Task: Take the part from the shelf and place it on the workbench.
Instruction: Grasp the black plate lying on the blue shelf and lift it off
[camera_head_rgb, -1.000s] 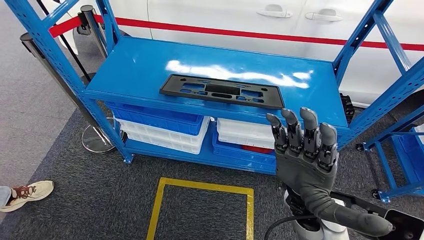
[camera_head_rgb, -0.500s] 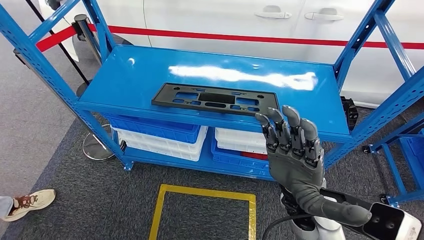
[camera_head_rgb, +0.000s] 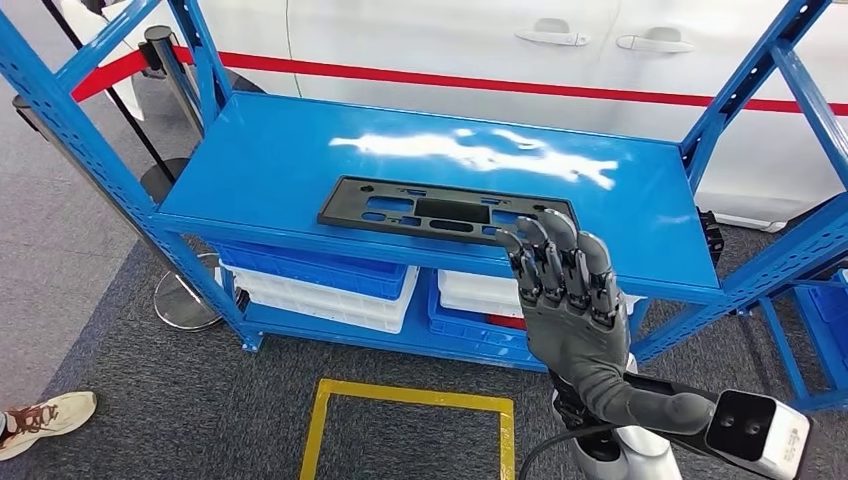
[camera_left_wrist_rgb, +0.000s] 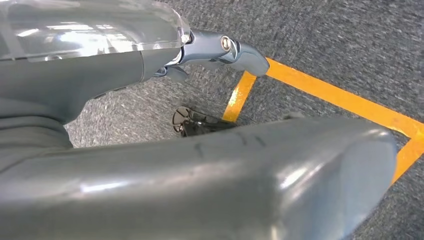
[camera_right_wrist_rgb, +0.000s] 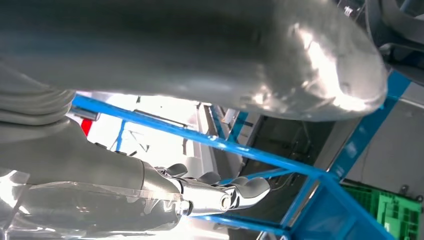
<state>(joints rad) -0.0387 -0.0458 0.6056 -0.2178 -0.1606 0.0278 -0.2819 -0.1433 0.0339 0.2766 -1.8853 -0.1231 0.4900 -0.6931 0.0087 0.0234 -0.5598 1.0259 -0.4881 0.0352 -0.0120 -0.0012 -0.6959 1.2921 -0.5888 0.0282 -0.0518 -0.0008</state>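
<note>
Blue shelf (camera_head_rgb: 300, 150) in front of white car (camera_head_rgb: 450, 40) carries the flat black part (camera_head_rgb: 440, 208) at its front edge for easy reach, right robot hand (camera_head_rgb: 566, 300) raised just before it, fingers apart, holding nothing.

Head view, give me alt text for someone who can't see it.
The robot's open right hand is raised in front of a blue shelf, its fingertips overlapping the right end of a flat black part lying there. Blue and white bins sit on the lower shelf; a white car stands behind.
</note>
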